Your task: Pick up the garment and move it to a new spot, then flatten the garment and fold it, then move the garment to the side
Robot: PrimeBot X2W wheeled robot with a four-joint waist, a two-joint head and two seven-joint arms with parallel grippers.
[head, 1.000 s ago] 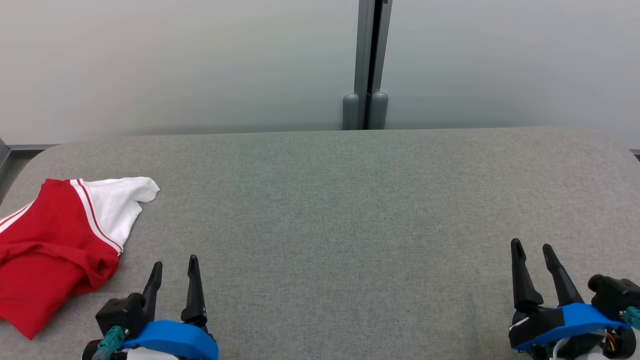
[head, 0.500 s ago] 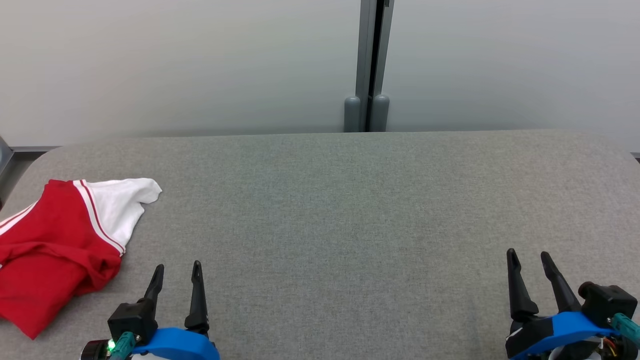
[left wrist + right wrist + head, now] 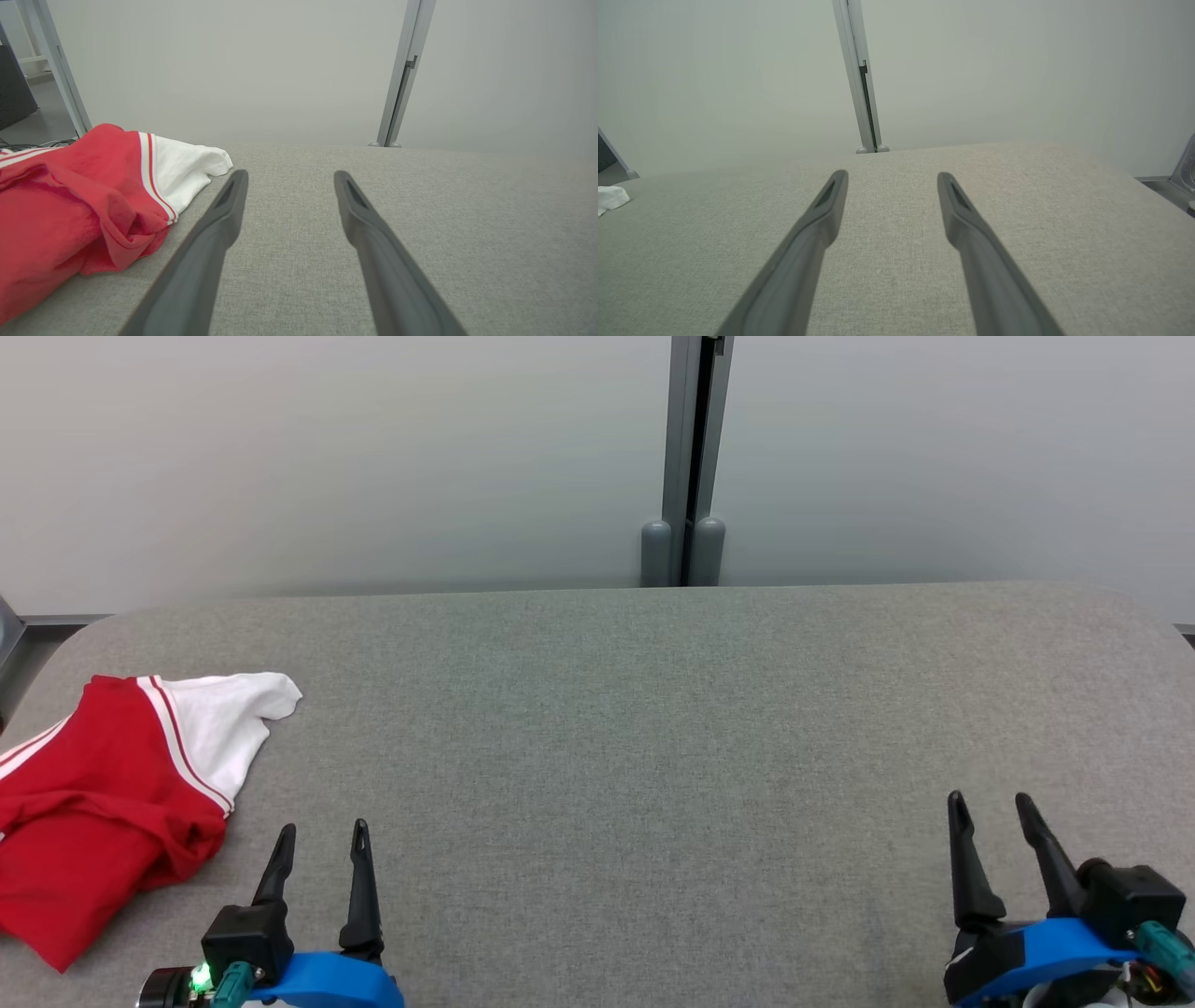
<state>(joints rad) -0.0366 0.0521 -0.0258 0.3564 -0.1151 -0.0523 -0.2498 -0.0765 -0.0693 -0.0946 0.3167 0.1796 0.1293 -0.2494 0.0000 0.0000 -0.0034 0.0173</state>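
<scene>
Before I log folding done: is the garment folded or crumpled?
Crumpled: the garment lies bunched on the table at its left edge, red cloth lumped, white part splayed.

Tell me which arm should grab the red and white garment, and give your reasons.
Left, most likely. The left claw stands open just beside the crumpled red and white garment at the left end of the grey table. The right claw is open too, but far across from it.

Left claw [image 3: 323, 827]: two long black tapering fingers [image 3: 359, 887], black block mount [image 3: 245, 933], blue curved shell [image 3: 327, 980] behind, teal plug [image 3: 231, 978], green light [image 3: 199, 976] lit. Right claw [image 3: 988, 797]: same fingers, blue cover [image 3: 1064, 938], teal connector [image 3: 1162, 943], red and yellow wires [image 3: 1151, 979]. Inner face of each fingertip [image 3: 232, 189] bears narrow recessed slot.
</scene>
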